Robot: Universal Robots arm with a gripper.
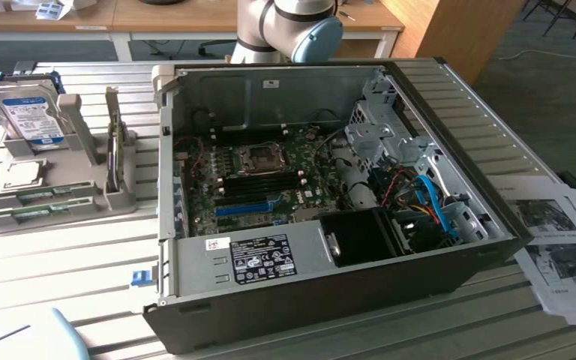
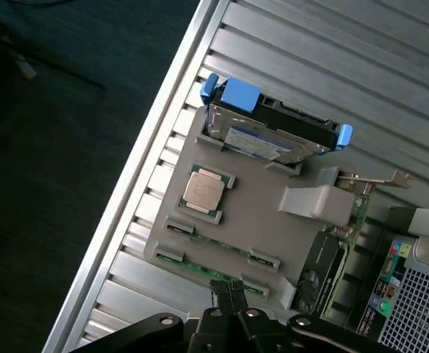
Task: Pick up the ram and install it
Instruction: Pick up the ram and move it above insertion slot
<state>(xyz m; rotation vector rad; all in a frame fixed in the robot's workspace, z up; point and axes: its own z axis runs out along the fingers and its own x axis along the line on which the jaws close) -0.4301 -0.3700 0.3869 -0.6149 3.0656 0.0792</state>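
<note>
On the slatted metal table (image 1: 68,255), at the exterior view's left, a grey holder (image 1: 78,191) sits at about nine o'clock from the open computer case (image 1: 318,300). In that view a hard drive (image 1: 28,112) with a blue-white label stands upright at the holder's twelve o'clock end. A processor chip (image 1: 25,174) lies flat in the middle. The ram is at the holder's six o'clock end: an inner ram stick (image 1: 46,196) and an outer ram stick (image 1: 28,217), green, parallel and each seated in its own clipped slot.

In the wrist view, the gripper (image 2: 229,288) hangs over that same end of the holder. Its dark fingers (image 2: 221,290) are pressed together with nothing between them, and their tips lie over the outer ram stick (image 2: 199,267). The inner ram stick (image 2: 218,248) is just beyond. I cannot tell whether the tips touch the stick.

Further right in the exterior view, the case lies on its side with the motherboard (image 1: 258,180) exposed and a bright blue slot strip (image 1: 243,208) toward its six o'clock. Part of the robot arm (image 1: 288,30) rises at the case's twelve o'clock. Printed papers (image 1: 558,225) lie at about four o'clock from the case.
</note>
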